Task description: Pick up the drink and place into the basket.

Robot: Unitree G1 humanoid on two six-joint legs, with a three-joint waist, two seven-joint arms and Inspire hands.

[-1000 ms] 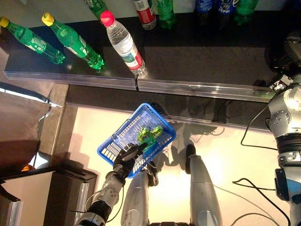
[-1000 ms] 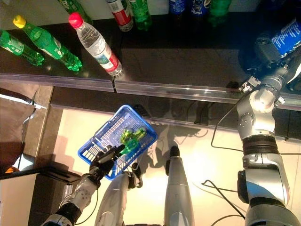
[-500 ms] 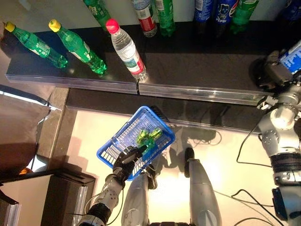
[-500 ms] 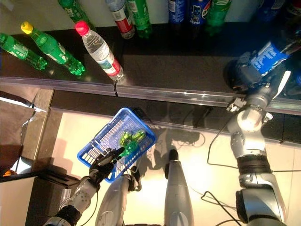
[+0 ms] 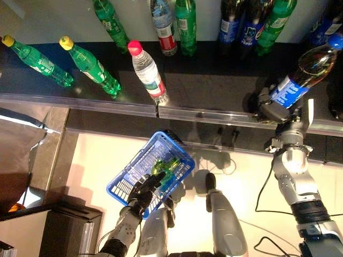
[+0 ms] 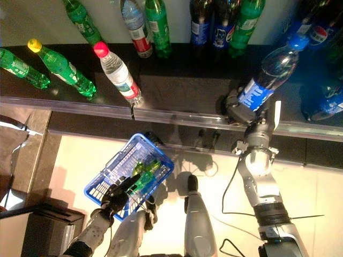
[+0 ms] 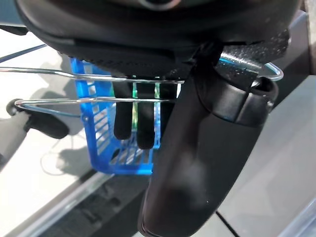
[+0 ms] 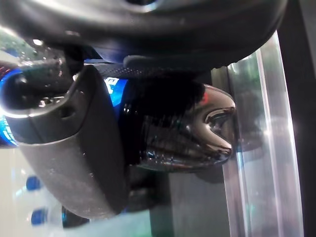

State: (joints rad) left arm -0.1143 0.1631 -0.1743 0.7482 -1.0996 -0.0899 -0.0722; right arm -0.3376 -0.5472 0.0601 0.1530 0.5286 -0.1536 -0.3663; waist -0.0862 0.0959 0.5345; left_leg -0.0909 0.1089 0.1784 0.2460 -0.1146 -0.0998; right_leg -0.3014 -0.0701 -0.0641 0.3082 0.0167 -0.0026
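A dark cola bottle (image 5: 300,72) with a blue label and blue cap is tilted over the shelf's front edge. My right hand (image 5: 268,107) is shut round its lower part; in the right wrist view the thumb (image 8: 74,148) and fingers wrap the bottle's base (image 8: 182,128). Below, over the pale floor, hangs a blue basket (image 5: 126,179) with green bottles (image 5: 165,165) lying in it. My left hand (image 5: 140,194) holds it at the near end, with fingers (image 7: 123,118) hooked over its wire handles (image 7: 74,71).
The black shelf (image 5: 214,80) has a clear front rail (image 5: 214,115). On it stand two green bottles at the left, a water bottle (image 5: 147,75) with a pink cap, and several more bottles along the back. A dark cabinet (image 5: 64,230) stands at lower left.
My right hand has carried the cola bottle leftward along the shelf's front edge. The camera has tilted, showing more of the back row. The basket stays in my left hand.
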